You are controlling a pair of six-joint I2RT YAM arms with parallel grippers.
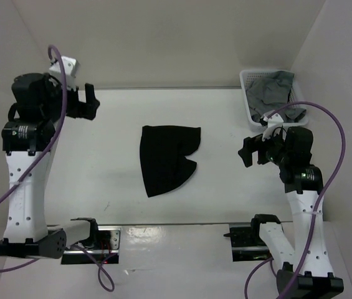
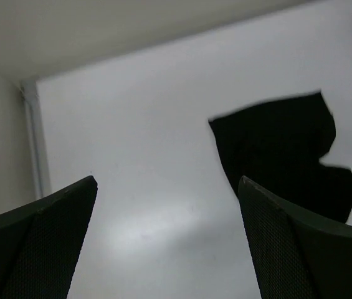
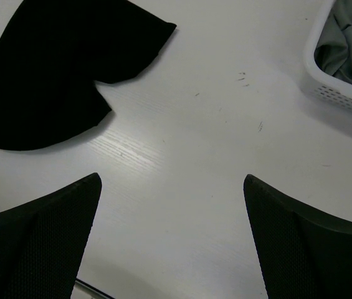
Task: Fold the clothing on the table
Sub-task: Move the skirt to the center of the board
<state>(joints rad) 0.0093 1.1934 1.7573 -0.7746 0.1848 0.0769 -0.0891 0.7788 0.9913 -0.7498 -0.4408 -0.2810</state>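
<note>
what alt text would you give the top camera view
A black garment lies near the middle of a white table, touched by neither arm. The left end effector and right end effector hover open on either side of it, and a white basket holding a grey garment sits at the far right corner.

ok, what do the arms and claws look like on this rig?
The left arm and right arm are white shells dotted with small holes, with black joint housings. A purple cable trails off each. The left claw and right claw are black, two-fingered; wrist views show wedge-shaped fingers with fine mesh texture.
</note>
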